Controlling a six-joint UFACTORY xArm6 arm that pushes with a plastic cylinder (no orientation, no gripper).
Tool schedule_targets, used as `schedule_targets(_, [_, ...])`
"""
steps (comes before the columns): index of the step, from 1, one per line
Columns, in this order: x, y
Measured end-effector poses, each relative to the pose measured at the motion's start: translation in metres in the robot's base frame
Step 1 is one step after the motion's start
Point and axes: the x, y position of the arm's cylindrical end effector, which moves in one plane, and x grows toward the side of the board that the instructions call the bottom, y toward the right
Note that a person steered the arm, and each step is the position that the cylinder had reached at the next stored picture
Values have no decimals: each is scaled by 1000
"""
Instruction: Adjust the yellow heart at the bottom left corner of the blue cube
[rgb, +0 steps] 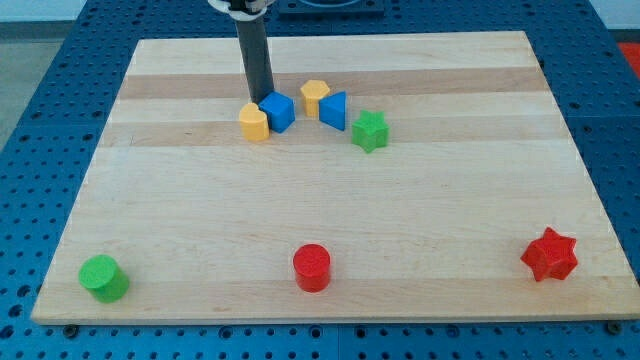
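Note:
The yellow heart (255, 122) sits at the lower left of the blue cube (279, 111), touching it, near the view's top centre. My tip (262, 99) stands just above the yellow heart and at the cube's upper left edge, close against both.
A yellow hexagon-like block (315, 96), a blue triangular block (334, 110) and a green star (370, 131) lie just right of the cube. A green cylinder (104, 277), a red cylinder (312, 267) and a red star (549, 255) lie along the board's bottom edge.

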Motion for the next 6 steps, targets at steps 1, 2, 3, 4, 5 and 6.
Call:
schedule_targets(1, [10,0])
schedule_targets(2, [7,-1])
schedule_targets(3, [-11,-18])
schedule_targets(4, [-8,-44])
schedule_targets(5, [14,-60])
schedule_targets(6, [31,-55])
